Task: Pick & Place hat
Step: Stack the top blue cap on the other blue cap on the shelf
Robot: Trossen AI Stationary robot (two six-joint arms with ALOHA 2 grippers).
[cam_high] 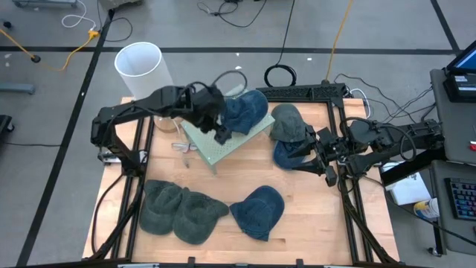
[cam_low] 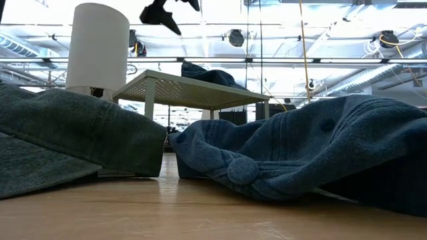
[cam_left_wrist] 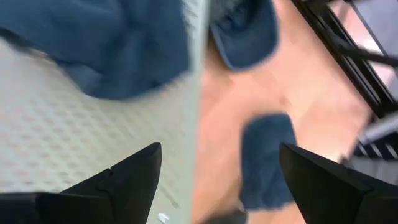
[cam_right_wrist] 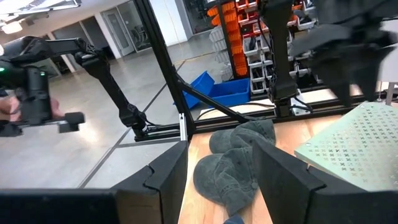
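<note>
A blue hat (cam_high: 247, 112) lies on a pale green perforated platform (cam_high: 223, 149) at the table's far middle; it also shows in the left wrist view (cam_left_wrist: 112, 50) and the low view (cam_low: 208, 73). My left gripper (cam_high: 220, 128) hangs open and empty above the platform's near edge (cam_left_wrist: 219, 149), beside that hat. A grey-green hat (cam_high: 286, 123) lies on another blue hat (cam_high: 288, 154) to the platform's right. My right gripper (cam_high: 325, 161) is part open and empty (cam_right_wrist: 219, 149), high above the table. Two grey hats (cam_high: 178, 210) and a blue hat (cam_high: 260, 212) lie near the front edge.
A white cylinder (cam_high: 140, 65) stands past the table's far left corner. Black frame rails (cam_high: 349, 208) run along the table's sides. A person's hand with a controller (cam_right_wrist: 25, 106) shows in the room beyond. Bare wood (cam_high: 223, 179) lies between the platform and the near hats.
</note>
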